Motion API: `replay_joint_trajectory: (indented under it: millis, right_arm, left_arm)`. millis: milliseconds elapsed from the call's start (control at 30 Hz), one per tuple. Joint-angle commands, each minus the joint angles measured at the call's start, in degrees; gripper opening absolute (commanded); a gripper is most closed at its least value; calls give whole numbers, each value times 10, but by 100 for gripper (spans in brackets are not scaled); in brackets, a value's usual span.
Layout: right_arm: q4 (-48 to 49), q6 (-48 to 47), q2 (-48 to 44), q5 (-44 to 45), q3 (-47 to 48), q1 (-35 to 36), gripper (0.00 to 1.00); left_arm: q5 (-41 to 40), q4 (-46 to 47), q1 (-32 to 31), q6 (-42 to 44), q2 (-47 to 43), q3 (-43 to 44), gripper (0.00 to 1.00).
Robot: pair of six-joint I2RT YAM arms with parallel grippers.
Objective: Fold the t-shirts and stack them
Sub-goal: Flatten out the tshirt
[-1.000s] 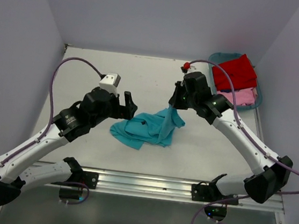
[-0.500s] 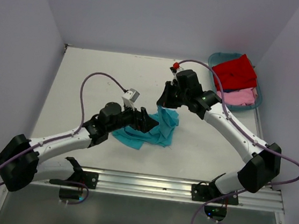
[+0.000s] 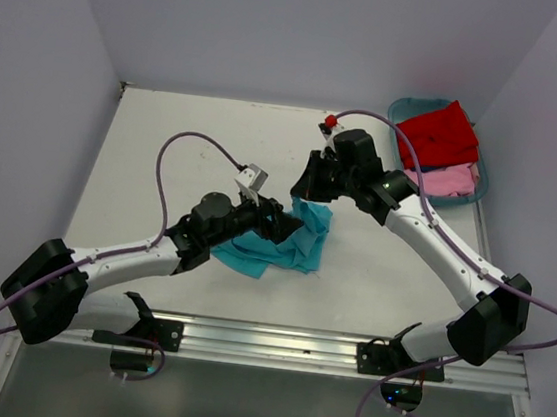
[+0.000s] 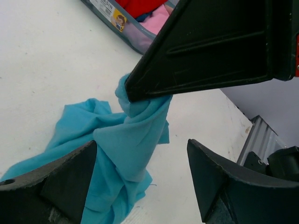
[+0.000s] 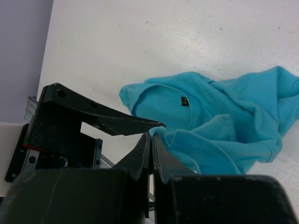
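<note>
Top view. Teal tub (image 3: pixel 402 108) sits at the far right corner of the white table (image 3: pixel 165 145). Red t-shirt (image 3: pixel 438 132) is piled in the tub's far part, spilling over the rim. Pink t-shirt (image 3: pixel 449 180) is in its near part. Turquoise t-shirt (image 3: pixel 276 252) lies crumpled on the table, well to the left of the tub and nearer the arm bases. Right gripper (image 3: pixel 310 196) is over the shirt edge that faces the tub. Left gripper (image 3: pixel 289 230) is over the shirt, close beside the right gripper.

Left wrist view. The left gripper's jaws stand wide apart and have nothing clamped. A hanging twist of turquoise cloth shows between the two fingers (image 4: pixel 60 179). The right gripper's black wedge comes in from the tub side and pinches a bunch of that cloth, lifted off the table. The tub is beyond it, with a sticker (image 4: pixel 115 17) on its wall and red and pink cloth inside.

Right wrist view. The right gripper's fingers are pressed together on a raised turquoise fold. The rest of the shirt is spread on the table, its neck label (image 5: pixel 185 99) facing up. One left finger reaches in right beside the pinch.
</note>
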Motion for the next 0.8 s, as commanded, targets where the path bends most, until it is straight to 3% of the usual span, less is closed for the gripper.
replay_joint_trajectory:
  millis: [0,133,500,767]
  right_arm:
    - [13,9,-20,-23,4,-1,0]
    - [13,10,-23,-27,1,0,0]
    - [16,13,-35,-35,-14,0,0]
    - [21,13,-34,-29,-20,1,0]
  left_arm:
    - [-55,45,-4,49,-7,30,81]
    - [-88,42,-4,67,-5,40,71]
    - [-84,60,-4,59,38,66,57]
    - [-72,41,-3,63,42,82,29]
